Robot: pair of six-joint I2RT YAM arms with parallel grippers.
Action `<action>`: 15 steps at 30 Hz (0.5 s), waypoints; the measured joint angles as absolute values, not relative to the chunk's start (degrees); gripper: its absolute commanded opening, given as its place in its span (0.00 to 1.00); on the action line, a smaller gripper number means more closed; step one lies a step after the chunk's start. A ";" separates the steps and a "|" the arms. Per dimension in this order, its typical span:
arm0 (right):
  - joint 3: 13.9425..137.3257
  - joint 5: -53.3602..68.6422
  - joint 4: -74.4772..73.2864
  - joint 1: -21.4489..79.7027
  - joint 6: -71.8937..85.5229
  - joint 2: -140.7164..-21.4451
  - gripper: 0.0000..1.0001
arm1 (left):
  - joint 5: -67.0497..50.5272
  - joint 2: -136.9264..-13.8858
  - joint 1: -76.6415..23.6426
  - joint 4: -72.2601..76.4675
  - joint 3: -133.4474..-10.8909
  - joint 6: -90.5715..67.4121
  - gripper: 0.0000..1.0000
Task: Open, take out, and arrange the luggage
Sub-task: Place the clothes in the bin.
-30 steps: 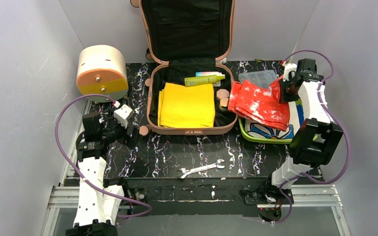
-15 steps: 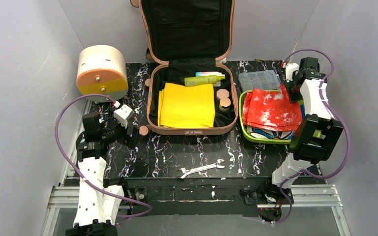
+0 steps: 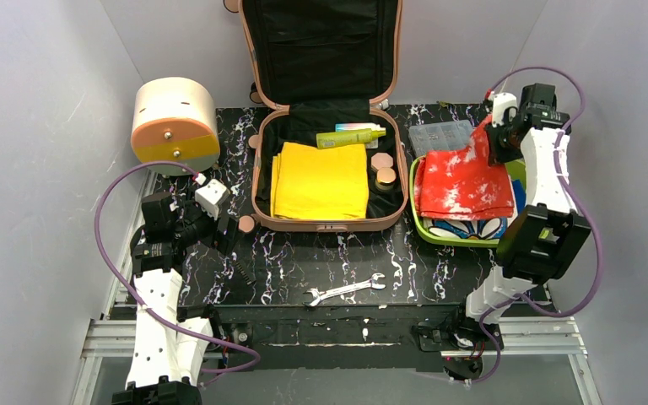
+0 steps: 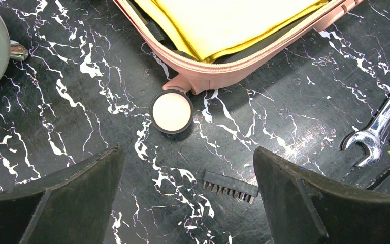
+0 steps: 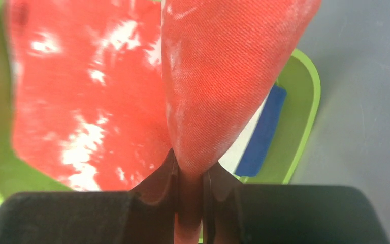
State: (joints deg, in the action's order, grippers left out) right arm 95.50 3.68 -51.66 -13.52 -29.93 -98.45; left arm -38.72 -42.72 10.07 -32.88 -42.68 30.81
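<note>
My right pincer [image 5: 189, 175] pinches a corner of the red cloth [image 5: 223, 76] over the tray [image 5: 303, 81]; I should lower it flat before releasing. My left pincer [image 4: 187, 158] hangs open.

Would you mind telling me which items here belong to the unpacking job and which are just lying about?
Job in hand: pink suitcase; yellow cloth and green bottle inside it; red cloth, pinched in the right end effector; lime-green tray beneath it.
Lying about: wrench; bit strip; drum-shaped box; clear case.
</note>
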 measured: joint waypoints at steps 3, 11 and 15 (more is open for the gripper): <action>99.92 6.66 -55.22 -11.11 -26.96 -96.44 0.01 | -38.72 -42.70 10.07 -32.88 -42.68 30.83 0.98; 120.05 14.66 -61.56 -0.49 -17.37 -93.36 0.01 | -38.52 -42.54 10.07 -32.86 -42.68 30.83 0.98; 124.57 20.95 -59.02 3.16 -11.38 -91.02 0.01 | -38.35 -42.11 10.24 -32.86 -42.68 30.83 0.98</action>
